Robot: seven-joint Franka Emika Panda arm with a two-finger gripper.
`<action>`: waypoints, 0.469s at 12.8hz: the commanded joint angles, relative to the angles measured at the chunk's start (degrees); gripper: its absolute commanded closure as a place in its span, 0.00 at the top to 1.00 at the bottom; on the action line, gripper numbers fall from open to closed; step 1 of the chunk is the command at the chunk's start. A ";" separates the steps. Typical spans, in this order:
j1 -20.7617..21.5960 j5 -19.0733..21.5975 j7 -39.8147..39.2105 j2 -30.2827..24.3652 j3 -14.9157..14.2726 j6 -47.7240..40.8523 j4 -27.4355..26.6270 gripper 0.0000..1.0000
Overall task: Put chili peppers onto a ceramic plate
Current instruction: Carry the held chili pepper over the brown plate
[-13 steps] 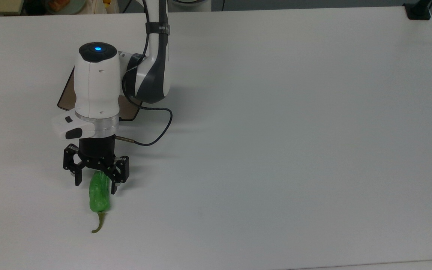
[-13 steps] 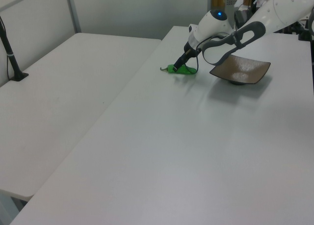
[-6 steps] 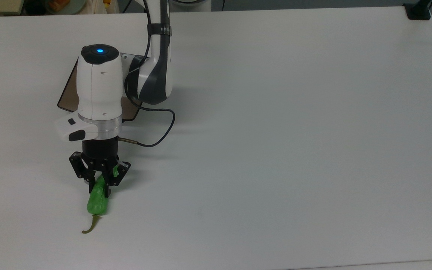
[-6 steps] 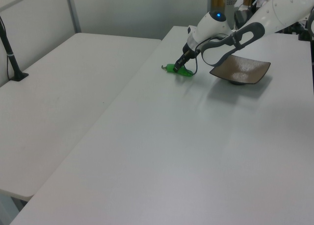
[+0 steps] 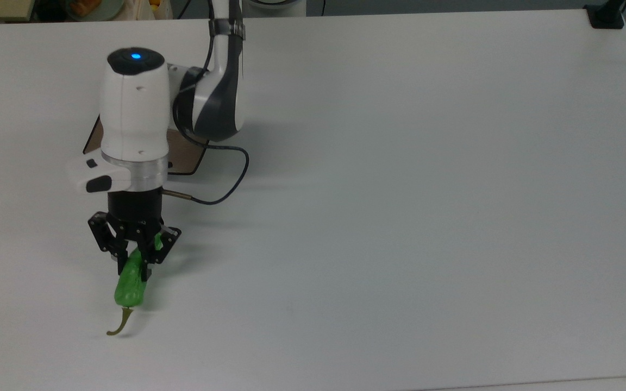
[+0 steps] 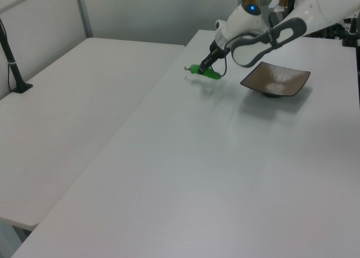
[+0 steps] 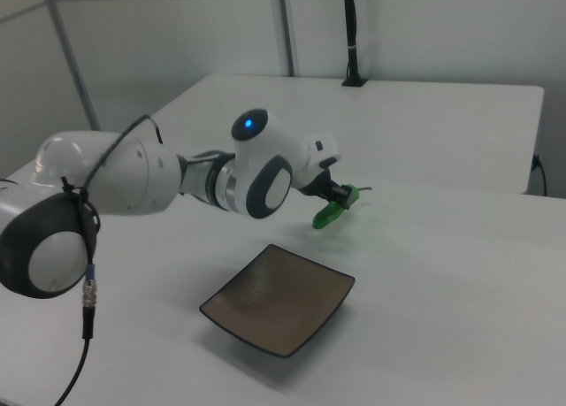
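green chili pepper (image 5: 130, 285), clamped in the jaws clear of the surface, hangs beside the ceramic plate (image 6: 278, 80).

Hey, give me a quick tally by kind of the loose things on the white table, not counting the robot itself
Chili peppers: 1, green, held in the gripper
Ceramic plates: 1, brown, square
Total: 2

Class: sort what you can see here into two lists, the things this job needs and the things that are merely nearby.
Needed for the job:
green chili pepper, gripped by the end effector
square brown ceramic plate

Merely nearby:
black post standing on the neighbouring table
clutter beyond the table's far edge
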 commanded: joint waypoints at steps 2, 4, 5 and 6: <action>-1.72 -0.33 -3.14 -12.08 0.68 -17.00 -5.63 0.08; -2.51 -0.07 -5.60 -17.79 0.68 -23.08 -9.75 0.08; -2.69 0.02 -6.48 -20.51 0.77 -23.89 -13.08 0.09; -3.22 0.02 -6.75 -22.63 1.12 -23.89 -15.98 0.09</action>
